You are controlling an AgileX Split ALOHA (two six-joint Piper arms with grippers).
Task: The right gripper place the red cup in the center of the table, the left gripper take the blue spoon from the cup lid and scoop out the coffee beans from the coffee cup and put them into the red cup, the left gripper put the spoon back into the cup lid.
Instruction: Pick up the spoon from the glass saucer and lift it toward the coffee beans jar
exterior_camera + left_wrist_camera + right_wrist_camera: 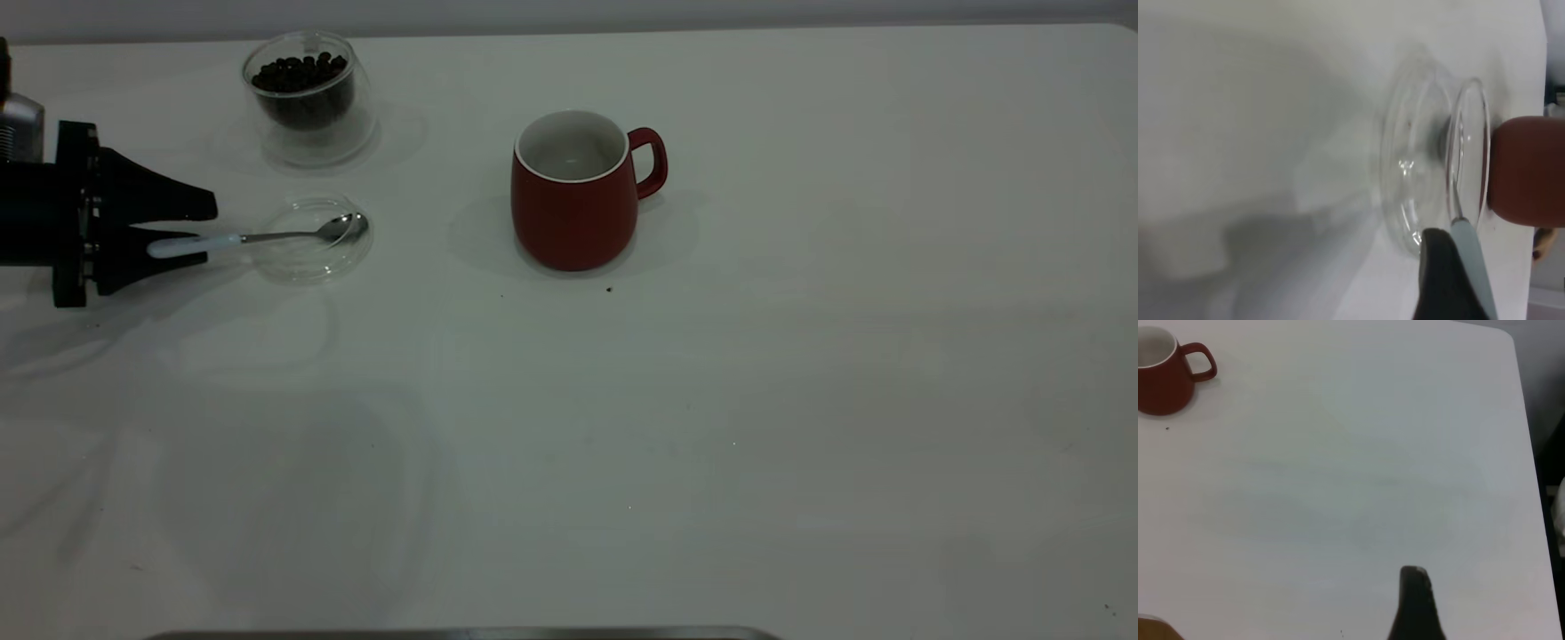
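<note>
The red cup [573,209] stands upright near the middle of the table [711,400], handle to the right, its white inside showing nothing. It also shows in the right wrist view [1161,383]. The coffee cup [309,98] holds the coffee beans [298,73] at the back left. In front of it lies the cup lid [302,262] with the blue spoon [267,238] resting in it. My left gripper [211,233] is open around the spoon's pale handle [1471,267], which lies against one finger [1441,267]. One right finger [1415,600] shows over bare table.
A small dark speck [610,289] lies just in front of the red cup. The table's rounded right edge [1525,420] drops to a dark floor. A grey bar [462,634] runs along the near edge. The right arm is out of the exterior view.
</note>
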